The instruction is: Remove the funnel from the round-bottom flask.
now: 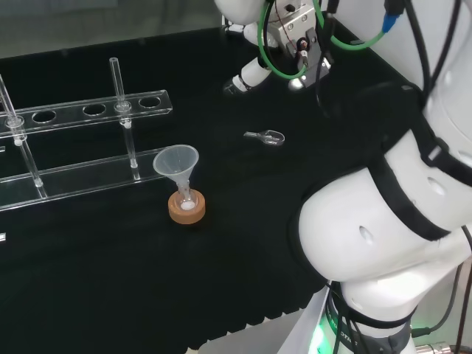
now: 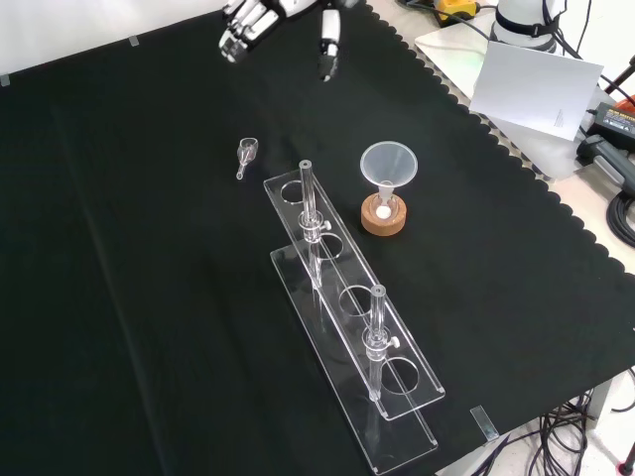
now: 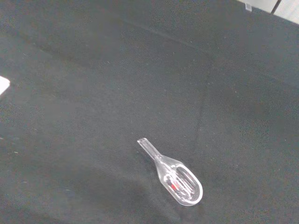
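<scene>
Funnel sits in the round-bottom flask on its cork ring; hand is well away, holding nothing.

Front view shows the hand at the top edge over the worktop, fingers relaxed and apart, thumb apart from them. Head view has a finger beside the arm's white links, funnel just in front of the clear tube rack. Wrist view gives a close look at the small clear scoop lying flat on the cloth; front view places it between hand and rack.

Clear funnel upright in round-bottom flask on cork ring.
</scene>
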